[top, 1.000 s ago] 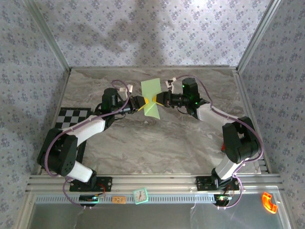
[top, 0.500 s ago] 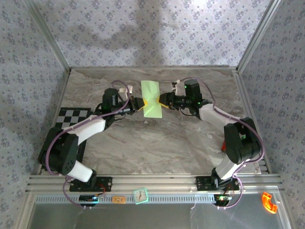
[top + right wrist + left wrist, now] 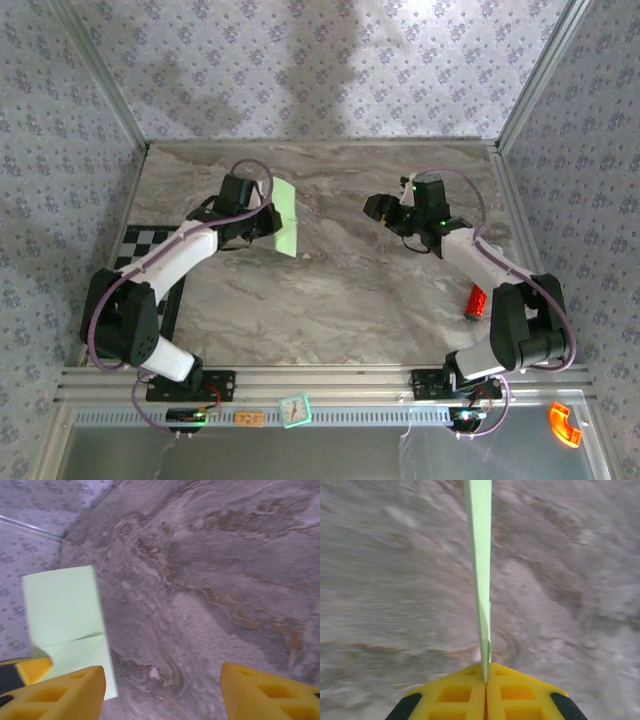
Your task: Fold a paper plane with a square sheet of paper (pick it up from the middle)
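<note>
Marble-look tabletop [image 3: 340, 290], patterned walls [image 3: 330, 70]; left end effector [image 3: 486, 675] pinches green paper [image 3: 287, 218]; right end effector [image 3: 161, 674] wide

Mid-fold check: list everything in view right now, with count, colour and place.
paper: one, pale green, left of centre, held on edge
checkerboard: one, black and white, table's left edge
cylinder: one, red, table's right side, beside the right arm
clock: one, teal frame, front rail
tag: one, orange, front rail, left of the clock
hook: one, orange, near right corner, off the table
table: one, grey marble
left gripper: yellow fingers, shut on the paper's edge
right gripper: yellow fingers, open, empty, apart from the paper
</note>
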Robot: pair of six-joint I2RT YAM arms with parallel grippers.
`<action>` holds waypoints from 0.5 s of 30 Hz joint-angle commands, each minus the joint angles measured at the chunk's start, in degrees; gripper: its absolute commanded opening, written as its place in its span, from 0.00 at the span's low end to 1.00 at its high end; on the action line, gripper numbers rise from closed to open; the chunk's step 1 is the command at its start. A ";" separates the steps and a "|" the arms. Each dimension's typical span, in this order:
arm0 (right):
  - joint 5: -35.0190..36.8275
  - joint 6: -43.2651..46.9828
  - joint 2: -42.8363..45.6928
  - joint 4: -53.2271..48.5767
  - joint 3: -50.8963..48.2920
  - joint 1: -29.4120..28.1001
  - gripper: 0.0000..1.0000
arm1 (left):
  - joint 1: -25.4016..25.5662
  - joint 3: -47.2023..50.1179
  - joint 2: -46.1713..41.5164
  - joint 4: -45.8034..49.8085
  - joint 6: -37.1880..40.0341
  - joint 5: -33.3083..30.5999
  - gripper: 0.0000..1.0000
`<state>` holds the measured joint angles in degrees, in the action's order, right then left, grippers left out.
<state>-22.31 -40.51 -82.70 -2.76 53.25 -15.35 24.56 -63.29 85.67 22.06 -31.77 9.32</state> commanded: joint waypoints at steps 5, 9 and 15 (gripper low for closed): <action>9.81 2.46 1.88 -6.81 -0.32 -0.03 0.64 | 7.04 -11.56 8.01 24.99 8.57 -36.59 0.09; 10.84 2.12 1.98 -7.37 -0.64 0.19 0.64 | 11.50 -17.85 16.26 30.67 8.00 -46.39 0.09; 12.17 1.10 2.90 -7.87 -2.01 0.86 0.64 | 15.61 -23.68 25.05 30.81 5.59 -41.36 0.11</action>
<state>-12.34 -39.38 -81.65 -8.86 52.12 -15.05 39.00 -83.94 109.43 49.50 -25.15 -31.77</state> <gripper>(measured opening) 0.638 0.109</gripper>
